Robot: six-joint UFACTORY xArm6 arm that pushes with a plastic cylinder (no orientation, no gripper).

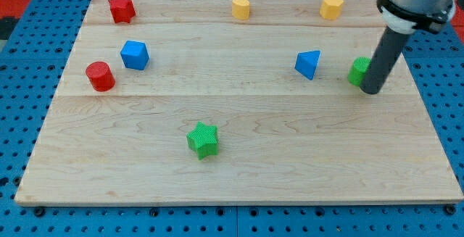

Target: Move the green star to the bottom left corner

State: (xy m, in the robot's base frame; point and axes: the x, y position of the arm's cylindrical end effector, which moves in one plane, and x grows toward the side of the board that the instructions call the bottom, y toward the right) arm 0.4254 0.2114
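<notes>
The green star [203, 139] lies on the wooden board [239, 164], left of centre and toward the view's bottom. My tip [372, 90] is far to the star's right, near the board's right edge, touching or just beside a green block [357, 71] that the rod partly hides. The rod comes down from the view's top right.
A red star [122, 9] sits at the top left. A blue cube [135, 55] and a red cylinder [100, 76] stand at the left. Two yellow blocks, one [241, 6] and another [332, 6], lie along the top. A blue triangular block [308, 64] is right of centre.
</notes>
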